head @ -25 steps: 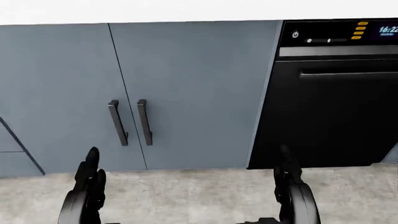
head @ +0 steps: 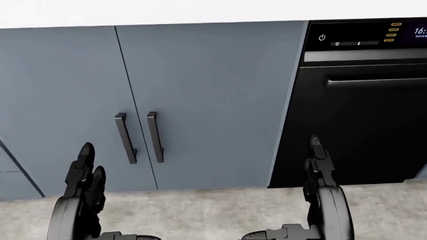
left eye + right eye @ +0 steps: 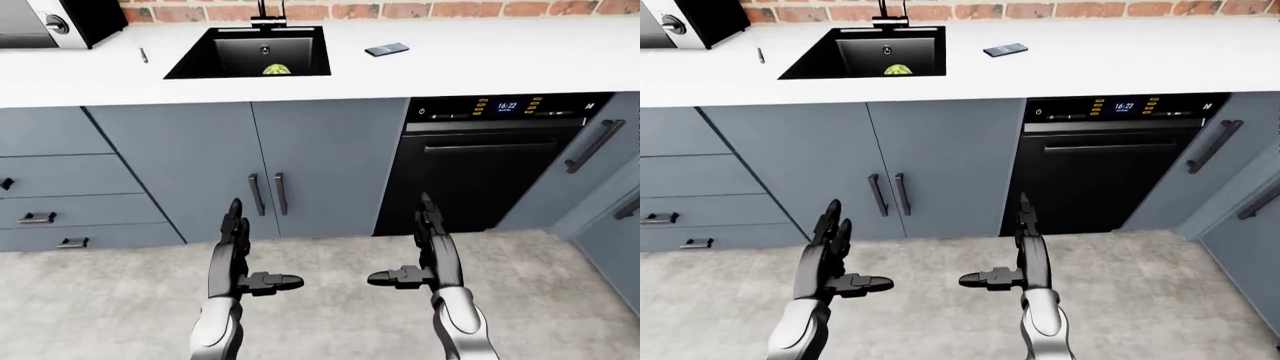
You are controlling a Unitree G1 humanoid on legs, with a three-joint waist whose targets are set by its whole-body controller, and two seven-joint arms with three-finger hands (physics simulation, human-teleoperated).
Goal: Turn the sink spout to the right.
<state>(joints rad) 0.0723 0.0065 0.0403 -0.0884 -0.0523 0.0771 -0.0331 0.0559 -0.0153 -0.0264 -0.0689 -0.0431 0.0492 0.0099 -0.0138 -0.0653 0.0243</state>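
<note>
Left hand (image 3: 232,251) and right hand (image 3: 432,247) raised side by side, fingers (image 3: 234,217) straight, thumbs pointing inward

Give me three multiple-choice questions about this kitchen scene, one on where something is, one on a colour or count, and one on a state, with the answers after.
1. In the left-eye view, where does the phone lie?
A. in the sink
B. on the counter right of the sink
C. on the floor

2. What colour is the object in the sink basin?
A. green
B. red
C. blue

3. How are the robot's hands?
A. both shut on cabinet handles
B. one holds the spout
C. both open, holding nothing

Answers: 1 B, the phone rests on the white counter right of the basin. 2 A, a green object shows at the basin's bottom edge. 3 C, the left hand and right hand hang with fingers spread before the cabinet doors.
</note>
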